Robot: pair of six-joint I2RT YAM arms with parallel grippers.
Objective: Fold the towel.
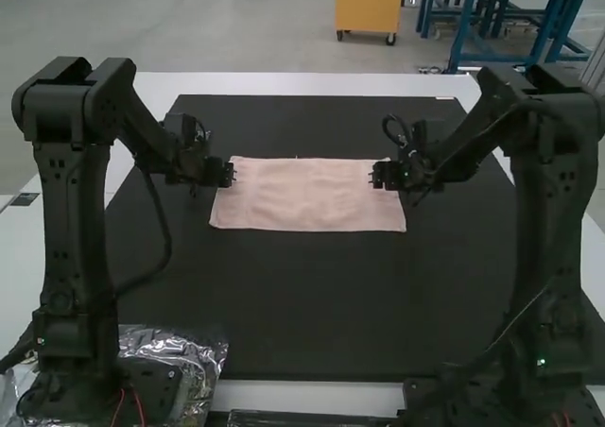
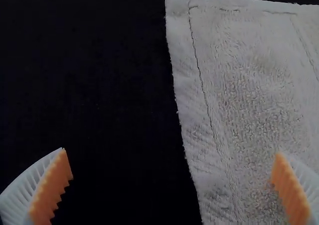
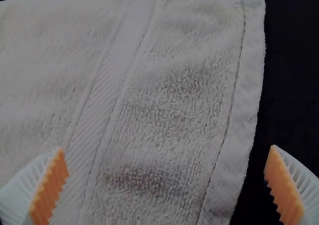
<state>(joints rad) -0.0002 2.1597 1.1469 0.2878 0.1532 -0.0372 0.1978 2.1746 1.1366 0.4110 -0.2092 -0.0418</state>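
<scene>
In the high view a pale pink towel lies flat as a wide rectangle on the black mat. My left gripper is at its left end, and my right gripper is at its right end. In the left wrist view my left gripper stands open, its fingers either side of the side edge of the towel. In the right wrist view my right gripper is open too, spanning the side hem of the towel. Neither holds cloth.
The black mat extends around the towel on a white table. Crumpled clear plastic wrap lies by the left arm's base.
</scene>
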